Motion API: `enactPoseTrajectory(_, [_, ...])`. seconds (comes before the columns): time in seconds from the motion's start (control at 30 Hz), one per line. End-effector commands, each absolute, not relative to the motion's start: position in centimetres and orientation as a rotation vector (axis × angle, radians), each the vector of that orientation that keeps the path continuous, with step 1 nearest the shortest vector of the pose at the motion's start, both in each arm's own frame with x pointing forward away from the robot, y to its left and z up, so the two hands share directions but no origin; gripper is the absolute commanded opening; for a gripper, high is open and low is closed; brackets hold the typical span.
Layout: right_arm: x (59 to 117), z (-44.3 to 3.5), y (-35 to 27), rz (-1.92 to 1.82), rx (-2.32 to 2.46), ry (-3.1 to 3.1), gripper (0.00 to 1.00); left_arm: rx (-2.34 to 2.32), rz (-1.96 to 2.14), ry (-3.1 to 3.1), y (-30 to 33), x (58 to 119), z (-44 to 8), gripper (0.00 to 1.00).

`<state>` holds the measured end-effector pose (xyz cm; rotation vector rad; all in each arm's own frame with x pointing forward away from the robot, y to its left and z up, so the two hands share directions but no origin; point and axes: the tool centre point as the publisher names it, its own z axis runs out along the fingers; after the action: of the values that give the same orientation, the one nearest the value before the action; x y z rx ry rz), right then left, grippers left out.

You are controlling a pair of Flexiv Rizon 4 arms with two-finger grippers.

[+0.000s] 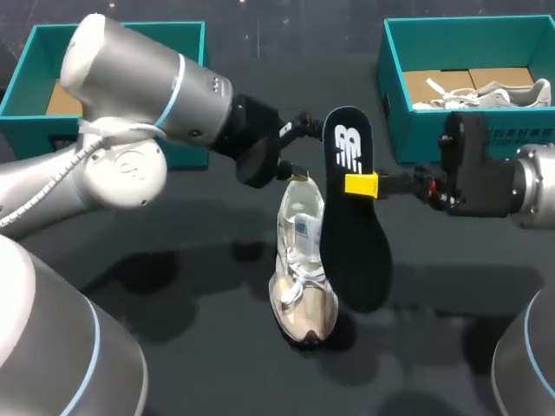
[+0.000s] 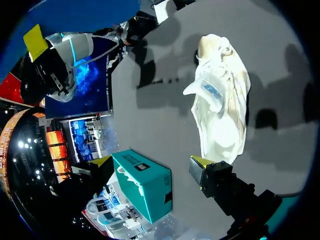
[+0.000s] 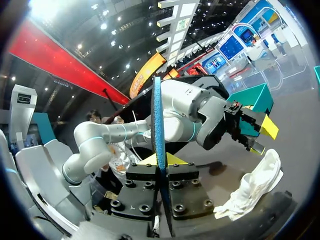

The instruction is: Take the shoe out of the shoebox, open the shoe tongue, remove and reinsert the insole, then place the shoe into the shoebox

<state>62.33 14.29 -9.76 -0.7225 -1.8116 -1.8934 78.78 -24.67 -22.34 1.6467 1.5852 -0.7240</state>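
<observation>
Black on its face and blue underneath, the insole (image 1: 354,251) is hanging pinched in my right pincer (image 1: 362,184). Both fingers are closing on it from two sides a little below the heel end, and the broad toe end is pointing down and towards the near side. It is sitting just right of the pale sneaker (image 1: 303,277), which is standing on its sole on the dark tabletop (image 1: 208,286), toe near and heel far. From above, the insole's lower half is overlapping the sneaker's right side. I cannot tell whether the two are touching.

My left pincer (image 1: 295,172) is hanging open at the sneaker's heel collar, one yellow tip just beside the heel and nothing held between the fingers. The tongue (image 1: 301,227) is looking lifted, though how wide the mouth is gaping is hard to judge.

I am judging the risks from this. The sneaker is standing unheld, so any push from the insole's toe end could slide or tip it. The insole is soft and gripped at only one narrow spot, so it could swing, buckle or slip out as I am steering it in. If the tongue is sagging back, the toe end could catch on it or on the laces.

The teal shoebox (image 1: 434,130) at the far right is holding another sneaker (image 1: 494,94). A second teal shoebox (image 1: 113,28) is sitting at the far left.
</observation>
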Motion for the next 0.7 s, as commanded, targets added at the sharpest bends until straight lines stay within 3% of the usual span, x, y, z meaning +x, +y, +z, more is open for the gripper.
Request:
enactPoseTrajectory(0.03, [65.0, -10.5, 12.1, -1.868, -0.691, -1.758, 0.0, 1.497, -0.842, 1.44, -22.3, 77.9, -21.4, 1.0])
enactPoseTrajectory(0.53, [66.2, -10.9, 11.1, -1.807, -0.759, -1.734, 0.0, 1.404, -0.982, 1.366, -21.3, 77.8, -21.3, 1.0])
enactPoseTrajectory(0.7, [69.3, -12.1, 10.3, -1.728, -0.899, -1.57, 0.0, 1.36, -1.02, 1.353, -21.4, 77.9, -21.1, 1.0])
